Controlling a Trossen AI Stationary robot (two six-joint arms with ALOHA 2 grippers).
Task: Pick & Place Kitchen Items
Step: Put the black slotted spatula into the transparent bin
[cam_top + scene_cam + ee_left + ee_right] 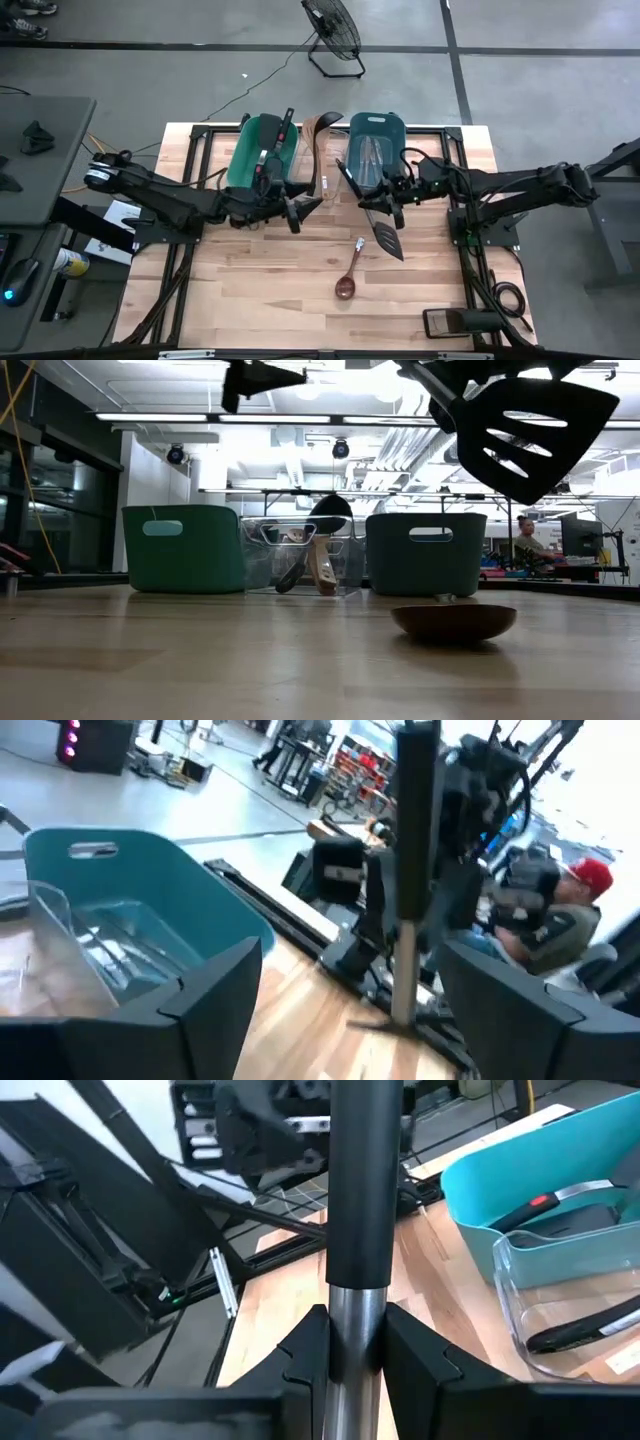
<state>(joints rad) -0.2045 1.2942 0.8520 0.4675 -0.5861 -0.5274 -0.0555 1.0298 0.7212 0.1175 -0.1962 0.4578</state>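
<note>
Right wrist view shows right gripper pinching a slotted spatula; left gripper spread.

lighting: long white ceiling strip lights are glaring in the low view, washing the room bright. the black slotted spatula head is showing as silhouette. the pale wooden plank tabletop is lying evenly lit, shadows faint. left wrist view is blurring throughout.

Green bin, blue bin — black slotted spatula, brown wooden spoon.
</note>
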